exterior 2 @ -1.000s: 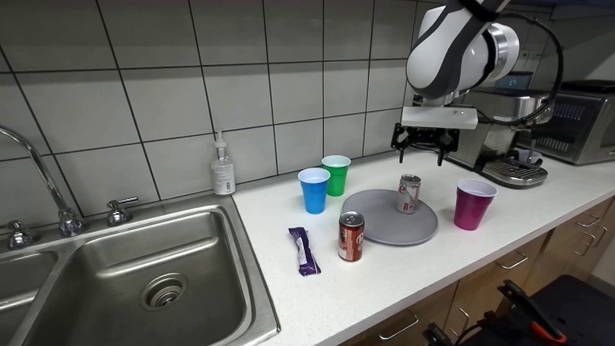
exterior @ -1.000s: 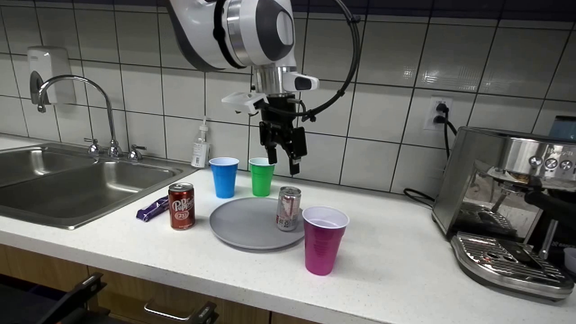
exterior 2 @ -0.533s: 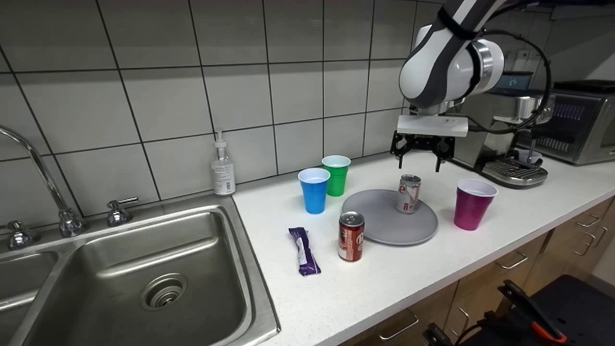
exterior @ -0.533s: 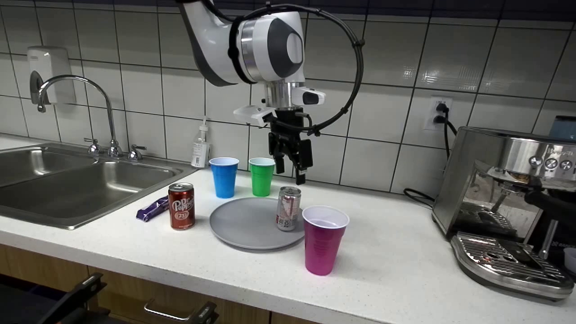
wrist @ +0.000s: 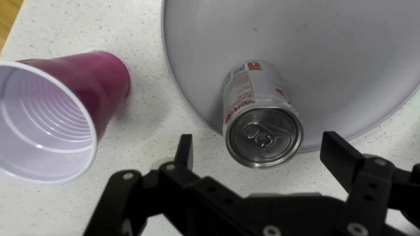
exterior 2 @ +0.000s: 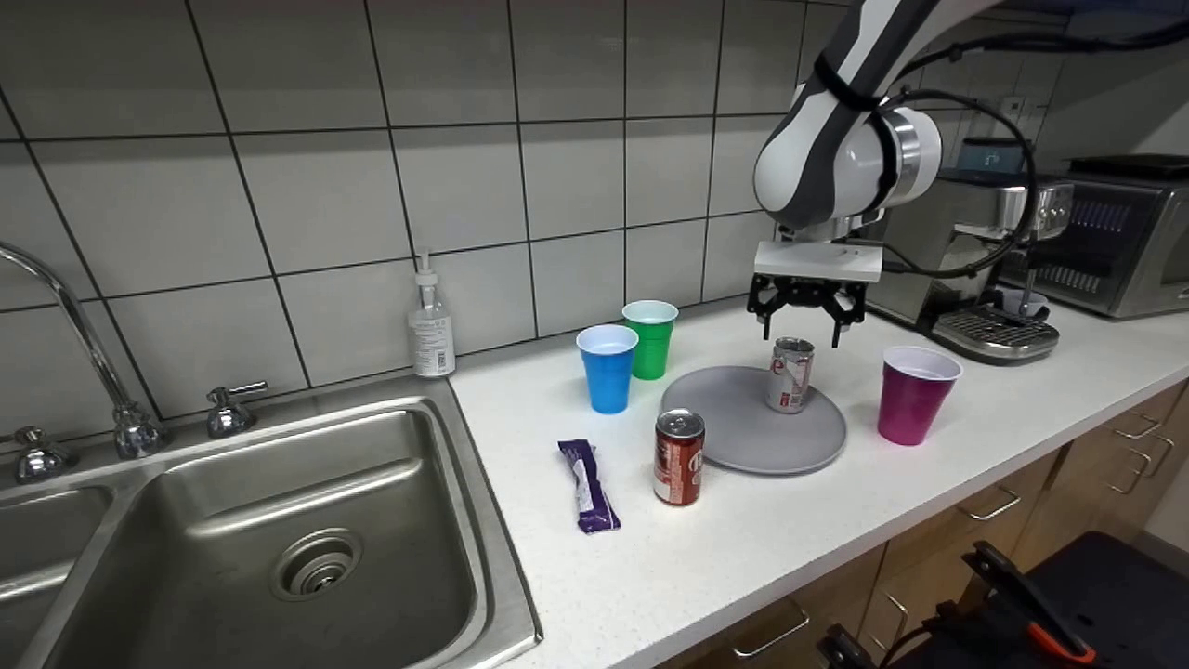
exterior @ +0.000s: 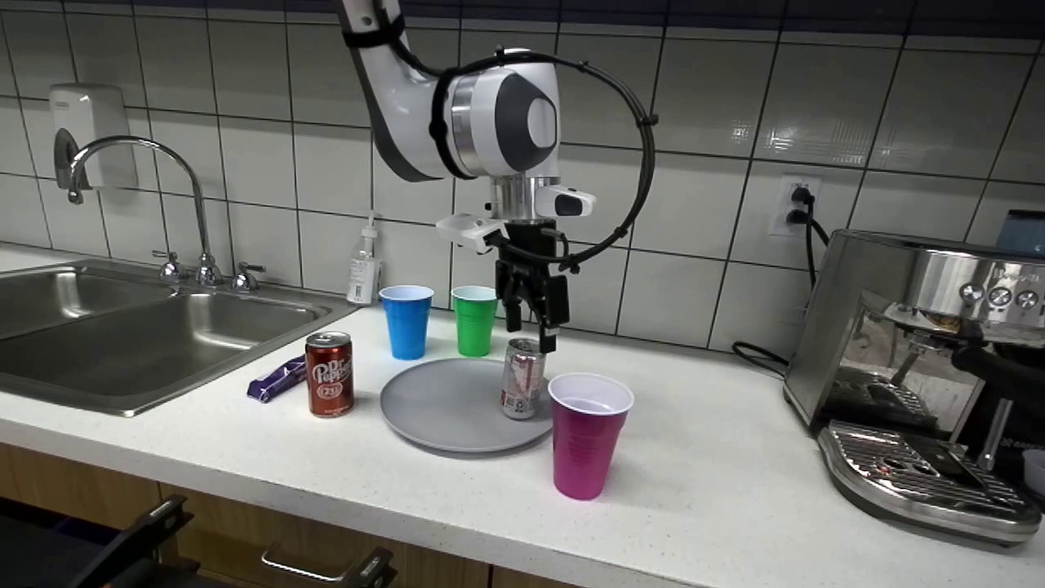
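The jaws of the gripper [wrist: 257, 141] are spread wide, well beyond the width of the silver can [wrist: 261, 111], and nothing is gripped. In the wrist view, the top of the can is framed between them, with a gap seen on each side. The can is carried upright on the gray plate [wrist: 328, 65], near its edge, on the side toward the magenta cup [exterior: 586, 441], which is set nearer the front edge of the counter [exterior: 718, 457].
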Motion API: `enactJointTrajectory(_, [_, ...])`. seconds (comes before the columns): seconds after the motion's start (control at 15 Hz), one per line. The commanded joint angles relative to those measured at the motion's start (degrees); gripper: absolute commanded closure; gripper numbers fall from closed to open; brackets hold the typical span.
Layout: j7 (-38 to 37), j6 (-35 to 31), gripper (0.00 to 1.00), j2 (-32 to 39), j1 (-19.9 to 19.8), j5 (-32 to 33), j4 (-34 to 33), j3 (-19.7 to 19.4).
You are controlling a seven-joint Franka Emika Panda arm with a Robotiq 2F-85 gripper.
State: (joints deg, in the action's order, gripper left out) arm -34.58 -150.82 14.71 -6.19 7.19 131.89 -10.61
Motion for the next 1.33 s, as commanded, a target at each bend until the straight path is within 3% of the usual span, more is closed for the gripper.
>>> enactJointTrajectory(0.0, [-0.6,1.0,0.00,3.2,1.8,-1.5,-2.8,-1.3])
enactJointTrajectory(0.47, [-0.4,1.1,0.00,5.8,3.3,-2.4,-4.1,-2.6])
enactJointTrajectory(0.53, [-0.5,1.0,0.25,5.9,3.4,-2.4,-4.2,-2.7])
enactJointTrajectory(0.67, [-0.4,0.9,0.32,6.0,3.7,-2.3,-4.3,-2.9])
enactJointTrajectory(0.87, [-0.4,1.1,0.58,6.0,4.1,-2.4,-4.4,-3.1])
enactJointTrajectory(1.27, [-0.3,1.4,0.61,4.7,4.5,-2.1,-3.8,-3.3])
